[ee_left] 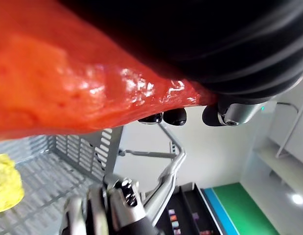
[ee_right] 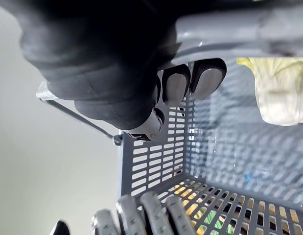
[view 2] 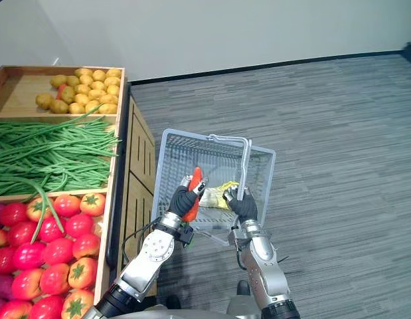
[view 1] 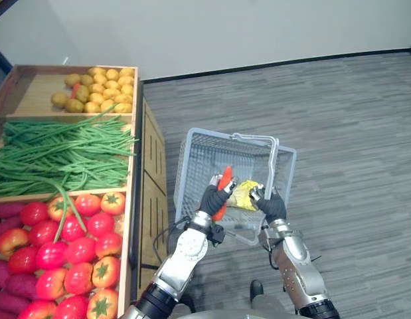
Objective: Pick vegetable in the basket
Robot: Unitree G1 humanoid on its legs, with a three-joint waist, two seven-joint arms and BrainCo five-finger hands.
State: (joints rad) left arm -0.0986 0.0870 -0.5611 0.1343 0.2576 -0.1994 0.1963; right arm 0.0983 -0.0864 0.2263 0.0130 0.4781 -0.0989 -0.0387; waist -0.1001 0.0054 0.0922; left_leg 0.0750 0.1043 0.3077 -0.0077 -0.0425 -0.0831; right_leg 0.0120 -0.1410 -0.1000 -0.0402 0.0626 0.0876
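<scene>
A grey plastic basket [view 1: 192, 154] hangs over the carpet beside the produce stand. My right hand [view 1: 270, 205] is shut on the basket handle [ee_right: 239, 30] at the near rim. My left hand [view 1: 214, 198] is shut on an orange-red carrot [view 1: 224, 184], held upright over the basket's near side; the same carrot [ee_left: 68, 73] looms large in the left wrist view. A yellow leafy vegetable [view 1: 244, 195] lies inside the basket between the two hands, and it shows too in the right wrist view as yellow leaves [ee_right: 281, 93].
A wooden produce stand [view 1: 134, 193] runs along the left, holding potatoes [view 1: 99, 88], green beans [view 1: 59, 156] and tomatoes [view 1: 72, 246]. Grey carpet [view 1: 338, 133] spreads to the right and behind the basket.
</scene>
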